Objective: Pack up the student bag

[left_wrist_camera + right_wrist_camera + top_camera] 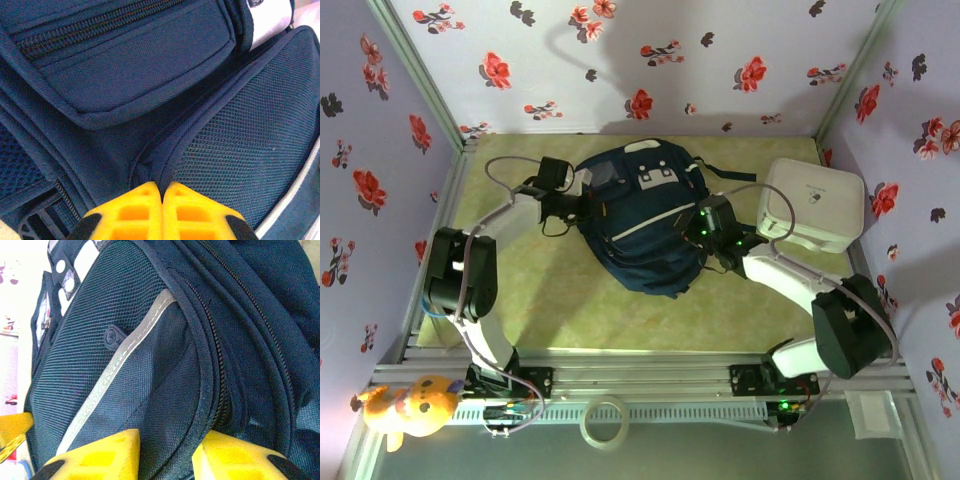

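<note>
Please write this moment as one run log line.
step: grasp student bag | left gripper: shut, tips at a seam fold | right gripper: open at bag fold by zipper

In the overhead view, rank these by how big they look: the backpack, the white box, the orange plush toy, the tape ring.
Largest to smallest:
1. student bag
2. white box
3. plush toy
4. tape ring

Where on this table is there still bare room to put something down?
Widest: the near strip of table, between the two arms, in front of the bag. Smaller: the far left corner. Crowded at the bag's sides, where the left gripper and right gripper are, and beside the box.
</note>
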You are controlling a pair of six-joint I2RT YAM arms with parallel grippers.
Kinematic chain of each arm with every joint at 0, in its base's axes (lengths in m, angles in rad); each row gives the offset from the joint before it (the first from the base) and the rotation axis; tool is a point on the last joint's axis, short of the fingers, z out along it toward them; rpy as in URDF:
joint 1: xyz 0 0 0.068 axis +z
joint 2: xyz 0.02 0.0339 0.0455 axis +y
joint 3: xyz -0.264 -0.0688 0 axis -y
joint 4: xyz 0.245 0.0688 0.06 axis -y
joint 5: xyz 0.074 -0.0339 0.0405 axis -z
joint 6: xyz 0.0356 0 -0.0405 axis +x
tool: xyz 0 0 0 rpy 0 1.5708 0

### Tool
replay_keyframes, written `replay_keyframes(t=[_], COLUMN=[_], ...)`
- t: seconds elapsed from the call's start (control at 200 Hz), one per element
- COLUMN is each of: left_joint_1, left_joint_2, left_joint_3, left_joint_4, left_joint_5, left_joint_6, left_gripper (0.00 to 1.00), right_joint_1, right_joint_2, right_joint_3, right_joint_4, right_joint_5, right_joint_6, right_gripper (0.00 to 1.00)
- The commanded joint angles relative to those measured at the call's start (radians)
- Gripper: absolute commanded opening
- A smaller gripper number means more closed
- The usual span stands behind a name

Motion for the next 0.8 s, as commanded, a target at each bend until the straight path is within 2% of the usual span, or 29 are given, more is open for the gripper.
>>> replay_keyframes(t=[0.0,0.125,0.275,0.435,0.625,0.795], left_joint_1=[-0.002,-0.002,0.011,0.012,0.006,-0.024], left_joint_2=[-0.03,-0.066,-0.118,-0.134,-0.166,-0.174], left_joint_3=[-0.033,-0.072,-0.116,-0.147,-0.175,-0.195], left_joint_4=[0.093,0.164,0.188,0.246,0.288,0.349], left_joint_5=[0.074,0.073,-0.037,-0.036,-0.036,-0.034], left_joint_6=[-0.054,-0.125,-0.192,-0.264,-0.308,-0.368], left_gripper=[0.0,0.0,0.0,0.0,0.0,0.0], right_joint_1=[-0.038,-0.081,-0.099,-0.108,-0.113,-0.11], right_joint_2=[0.043,0.108,0.241,0.352,0.247,0.11], right_joint_3=[0.062,0.115,0.255,0.372,0.341,0.284], right_joint_4=[-0.008,-0.003,-0.016,-0.074,-0.11,-0.226], right_joint_5=[0.012,-0.018,-0.092,-0.093,-0.128,-0.076], right_joint_6=[-0.085,-0.164,-0.289,-0.325,-0.345,-0.323], right_gripper=[0.3,0.29,0.29,0.31,0.49,0.58])
